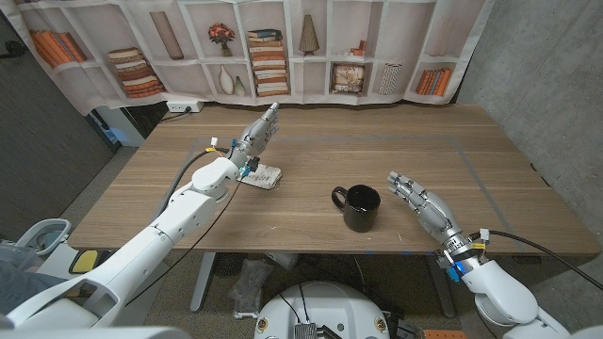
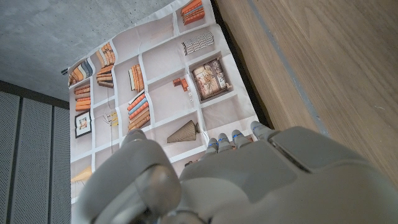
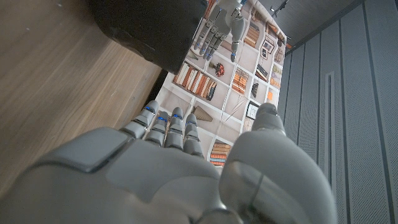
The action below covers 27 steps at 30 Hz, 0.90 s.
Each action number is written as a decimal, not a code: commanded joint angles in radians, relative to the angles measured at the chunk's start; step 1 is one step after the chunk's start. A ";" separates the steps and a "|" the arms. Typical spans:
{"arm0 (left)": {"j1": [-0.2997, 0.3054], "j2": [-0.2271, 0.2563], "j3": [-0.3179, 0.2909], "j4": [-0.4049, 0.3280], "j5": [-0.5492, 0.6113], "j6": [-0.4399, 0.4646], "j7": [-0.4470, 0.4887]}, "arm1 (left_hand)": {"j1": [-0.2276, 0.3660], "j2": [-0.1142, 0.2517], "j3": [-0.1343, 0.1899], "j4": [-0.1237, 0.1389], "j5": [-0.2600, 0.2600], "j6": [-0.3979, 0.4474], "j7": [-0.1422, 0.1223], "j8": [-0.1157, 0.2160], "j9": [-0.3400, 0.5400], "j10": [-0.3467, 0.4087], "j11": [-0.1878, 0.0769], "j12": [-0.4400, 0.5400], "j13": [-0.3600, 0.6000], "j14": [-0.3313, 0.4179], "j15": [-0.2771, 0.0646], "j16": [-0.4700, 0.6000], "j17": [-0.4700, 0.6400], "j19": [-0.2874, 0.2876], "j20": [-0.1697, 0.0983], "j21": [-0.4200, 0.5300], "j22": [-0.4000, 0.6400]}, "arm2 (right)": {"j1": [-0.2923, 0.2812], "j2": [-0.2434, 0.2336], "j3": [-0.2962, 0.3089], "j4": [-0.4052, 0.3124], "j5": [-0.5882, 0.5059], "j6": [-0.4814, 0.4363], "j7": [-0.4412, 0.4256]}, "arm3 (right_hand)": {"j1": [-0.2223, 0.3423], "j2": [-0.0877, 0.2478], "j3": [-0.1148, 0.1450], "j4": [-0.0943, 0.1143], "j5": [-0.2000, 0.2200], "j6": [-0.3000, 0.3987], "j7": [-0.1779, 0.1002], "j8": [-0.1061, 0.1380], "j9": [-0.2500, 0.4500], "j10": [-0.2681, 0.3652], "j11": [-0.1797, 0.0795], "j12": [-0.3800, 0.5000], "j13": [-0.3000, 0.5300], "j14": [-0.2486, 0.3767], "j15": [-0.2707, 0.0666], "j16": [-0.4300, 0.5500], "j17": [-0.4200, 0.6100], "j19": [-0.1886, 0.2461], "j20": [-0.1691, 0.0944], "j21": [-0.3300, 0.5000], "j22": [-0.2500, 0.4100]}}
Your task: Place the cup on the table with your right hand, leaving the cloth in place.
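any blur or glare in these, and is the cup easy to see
Head view: sharp, evenly lit, no glare on the table; the black cup reads as a dark shape with little inner detail. Right wrist view: the cup is a dark mass, and the right robot hand up close looks soft. Left wrist view: the left robot hand looks equally soft.

Your left wrist (image 1: 252, 141) and forearm cover part of the folded cloth (image 1: 268, 176). In your right wrist view, the cup (image 3: 149, 25) is cut off by the frame edge.

Even, soft indoor light; shadows on the worktop (image 1: 311, 151) are faint. Wrist views blur close up, and edges bend slightly.
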 commanded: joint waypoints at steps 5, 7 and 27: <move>-0.004 -0.004 0.005 0.001 0.005 -0.002 0.000 | 0.011 0.000 -0.007 0.003 -0.005 -0.018 0.006 -0.005 0.002 -0.028 0.003 -0.001 0.002 -0.076 0.006 0.001 0.005 -0.123 -0.054 -0.007 0.002 | -0.021 0.012 0.013 -0.031 -0.115 -0.018 -0.065 | 0.040 -0.018 -0.004 -0.017 0.027 -0.053 0.011 -0.014 0.004 -0.026 0.001 -0.008 0.006 -0.015 0.004 0.000 0.002 -0.005 0.005 -0.015 0.004; -0.007 -0.006 0.006 0.004 0.005 -0.005 -0.004 | 0.011 0.000 -0.007 0.003 -0.005 -0.019 0.007 -0.005 0.002 -0.027 0.002 -0.001 0.002 -0.076 0.006 0.001 0.005 -0.123 -0.054 -0.007 0.002 | -0.025 0.018 0.015 -0.036 -0.138 -0.020 -0.078 | 0.044 -0.021 -0.004 -0.018 0.031 -0.061 0.011 -0.014 0.004 -0.029 0.003 -0.008 0.006 -0.017 0.005 0.000 0.002 -0.006 0.006 -0.018 0.005; -0.034 -0.015 0.017 0.033 0.003 -0.001 -0.029 | 0.013 0.002 -0.011 0.003 -0.007 -0.016 0.006 -0.004 0.002 -0.025 0.003 0.000 0.002 -0.075 0.005 0.001 0.005 -0.122 -0.051 -0.009 0.002 | -0.040 0.074 0.018 -0.079 -0.338 -0.083 -0.202 | 0.123 -0.056 -0.015 -0.021 0.095 -0.210 0.024 -0.020 0.004 -0.163 -0.001 -0.023 0.006 -0.089 0.020 -0.006 0.002 -0.007 0.015 -0.062 0.006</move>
